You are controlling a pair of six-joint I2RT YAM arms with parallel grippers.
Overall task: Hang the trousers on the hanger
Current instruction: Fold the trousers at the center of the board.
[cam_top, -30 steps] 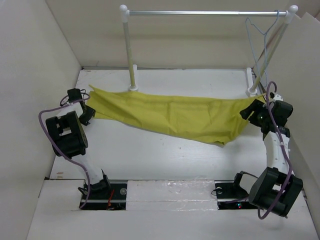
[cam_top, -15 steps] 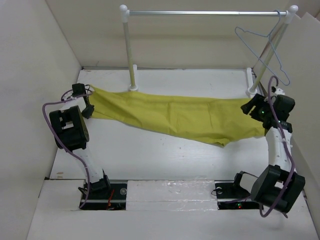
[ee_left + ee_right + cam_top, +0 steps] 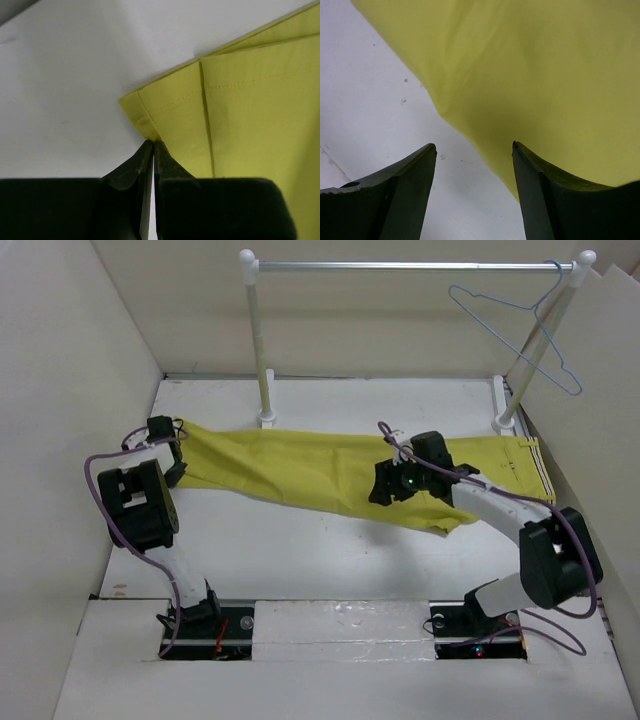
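The mustard-yellow trousers (image 3: 320, 465) lie flat across the table, the striped waistband (image 3: 536, 456) at the right end. My left gripper (image 3: 180, 452) is at their left end. In the left wrist view it (image 3: 152, 143) is shut, tips pinching the corner of the leg hem (image 3: 145, 112). My right gripper (image 3: 384, 486) hovers open over the near edge of the trousers' middle. In the right wrist view it (image 3: 474, 145) has one finger over bare table and the other over the fabric (image 3: 545, 65). The pale blue wire hanger (image 3: 518, 340) hangs from the rail at the back right, apart from both grippers.
A rail with white posts (image 3: 257, 340) and a metal bar (image 3: 410, 266) stands along the back of the table. Its right post (image 3: 540, 340) rises just behind the waistband end. White walls (image 3: 60, 390) close in the left and right sides.
The left gripper closed onto the hem corner. The right arm swung left from the waistband end to the middle of the trousers. The hanger swung on the rail.
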